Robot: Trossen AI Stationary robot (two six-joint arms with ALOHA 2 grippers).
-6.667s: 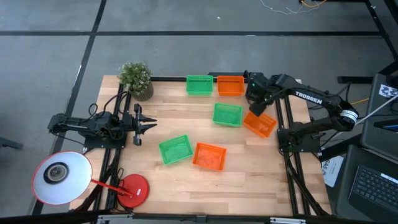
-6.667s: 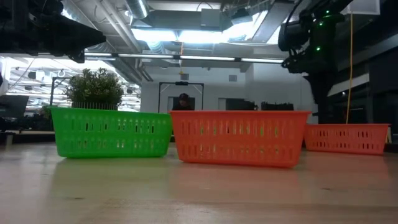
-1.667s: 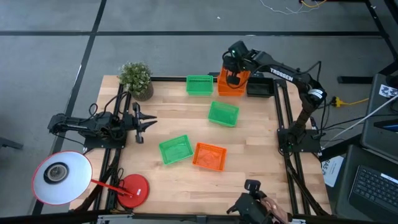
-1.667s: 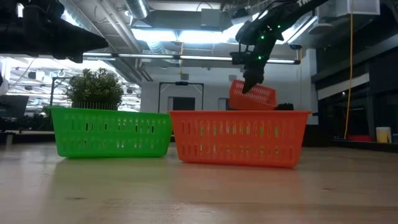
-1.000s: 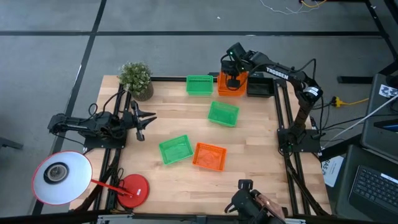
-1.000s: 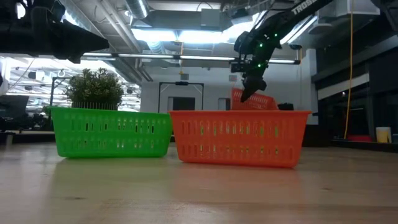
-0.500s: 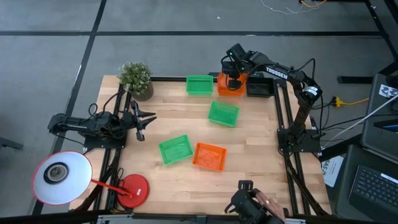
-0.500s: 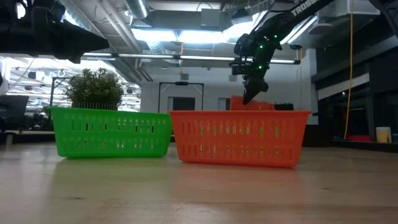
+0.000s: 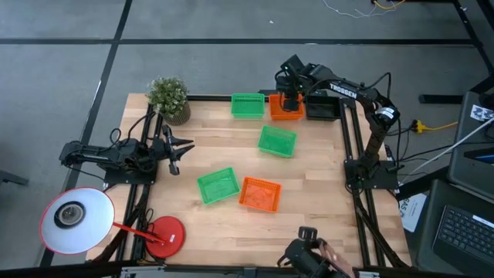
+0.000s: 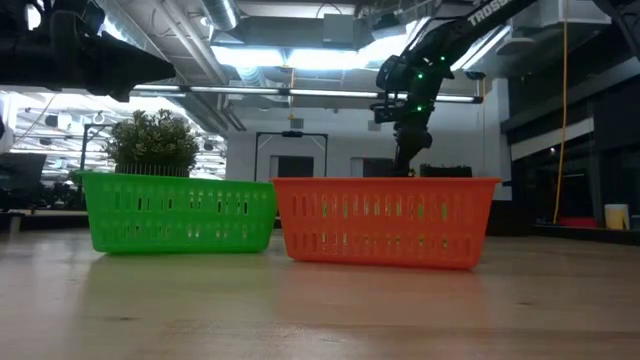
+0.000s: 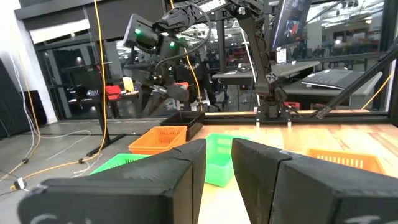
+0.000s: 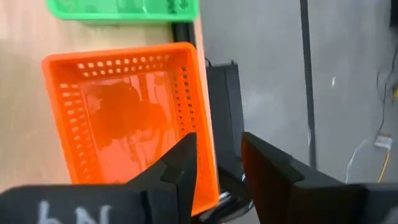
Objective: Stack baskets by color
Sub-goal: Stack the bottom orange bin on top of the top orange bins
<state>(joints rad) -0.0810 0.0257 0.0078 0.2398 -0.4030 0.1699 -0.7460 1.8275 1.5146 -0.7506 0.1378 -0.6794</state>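
At the table's far edge an orange basket (image 9: 285, 106) (image 12: 121, 118) sits level beside a green basket (image 9: 248, 105); whether another lies under it I cannot tell. My right gripper (image 9: 290, 98) (image 12: 219, 143) hangs open just above it, slanting down. Its fingers stand on either side of the basket's far wall, apart from it. More baskets lie open side up on the wood: a green one (image 9: 278, 141) mid-table, and a green one (image 9: 218, 186) and an orange one (image 9: 259, 193) nearer. My left gripper (image 9: 174, 150) (image 11: 219, 149) waits open at the left edge.
A potted plant (image 9: 169, 96) stands at the far left corner. A white lamp head (image 9: 72, 220) and its red base (image 9: 164, 235) are at the near left. A person's hand with a dark device (image 9: 312, 255) shows at the near edge.
My right gripper has opened and let go of the orange basket. The basket, held tilted above the far edge a second ago, has dropped level there, sinking out of the low view behind the near orange basket. The gripper has stayed above it.
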